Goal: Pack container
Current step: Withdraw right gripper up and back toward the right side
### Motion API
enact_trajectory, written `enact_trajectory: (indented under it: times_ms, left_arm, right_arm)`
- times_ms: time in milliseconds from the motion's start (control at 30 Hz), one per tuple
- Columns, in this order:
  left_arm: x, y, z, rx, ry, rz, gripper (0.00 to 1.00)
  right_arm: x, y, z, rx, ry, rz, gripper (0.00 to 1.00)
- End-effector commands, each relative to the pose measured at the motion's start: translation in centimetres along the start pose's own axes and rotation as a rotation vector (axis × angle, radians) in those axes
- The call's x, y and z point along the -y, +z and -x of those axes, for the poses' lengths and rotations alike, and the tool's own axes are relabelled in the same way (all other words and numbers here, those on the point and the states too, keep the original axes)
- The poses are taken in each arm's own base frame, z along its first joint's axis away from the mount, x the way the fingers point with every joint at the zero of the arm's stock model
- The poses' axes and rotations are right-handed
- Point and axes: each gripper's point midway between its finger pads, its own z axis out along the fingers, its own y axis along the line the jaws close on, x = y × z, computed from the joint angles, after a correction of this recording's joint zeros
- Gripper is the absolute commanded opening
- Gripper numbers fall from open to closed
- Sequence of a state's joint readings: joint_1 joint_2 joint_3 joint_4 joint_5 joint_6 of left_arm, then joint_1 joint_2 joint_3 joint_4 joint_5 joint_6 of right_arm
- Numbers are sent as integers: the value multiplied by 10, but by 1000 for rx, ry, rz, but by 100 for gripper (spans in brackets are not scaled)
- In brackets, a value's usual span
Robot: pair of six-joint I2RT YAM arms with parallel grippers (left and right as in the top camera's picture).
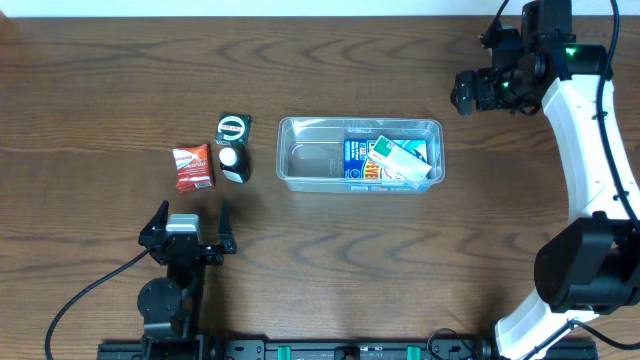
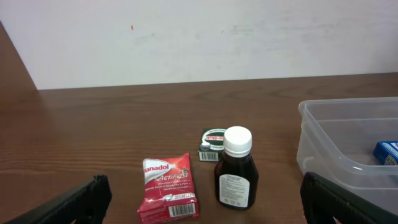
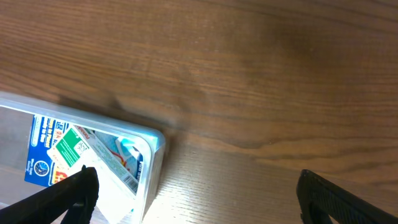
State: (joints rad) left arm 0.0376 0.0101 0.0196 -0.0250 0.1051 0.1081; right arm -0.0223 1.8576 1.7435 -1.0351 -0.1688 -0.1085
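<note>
The container (image 1: 312, 160), a clear shallow tub, lies mid-table with a blue box (image 1: 358, 160) and a white-and-green box (image 1: 402, 162) in its right half. To its left are a red Panadol packet (image 1: 192, 166), a dark bottle with a white cap (image 1: 233, 163) and a small green tin box (image 1: 232, 128). My left gripper (image 1: 191, 216) is open, just in front of the packet, with nothing between its fingers. In the left wrist view the packet (image 2: 169, 195) and bottle (image 2: 236, 171) stand ahead of the open left gripper (image 2: 204, 186). My right gripper (image 1: 463, 92) hangs open, empty, beyond the container's right end (image 3: 155, 155).
Both arm bases stand at the table's front edge, the right arm's white links (image 1: 585, 150) running along the right side. A pale wall (image 2: 199, 37) backs the table. Bare wood (image 3: 261, 74) lies around the tub's right end.
</note>
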Motion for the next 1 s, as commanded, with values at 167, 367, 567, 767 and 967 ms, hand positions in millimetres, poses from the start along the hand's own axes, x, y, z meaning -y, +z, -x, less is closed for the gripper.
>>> enact_trajectory:
  times_ms: [167,367,567,767,967]
  left_arm:
    - [3,1,-15,-45,-4,-16,98]
    - [3,1,-15,-45,-4,-16,98]
    - [3,1,-15,-44,-5,-16,98]
    - [3,1,-14,-42,-5,-16,98]
    - [23,-1,-7,-13,-26,-137,98]
  right_arm:
    - [16,-2,-9,-34,25,-88,99]
    - [21,-2,-9,-35,25,-115,99]
    - [21,-2,-9,-35,25,-115,99]
    - [21,-2,-9,-35,25,-115,99]
    - [21,-2,-9,-35,25,-115,99]
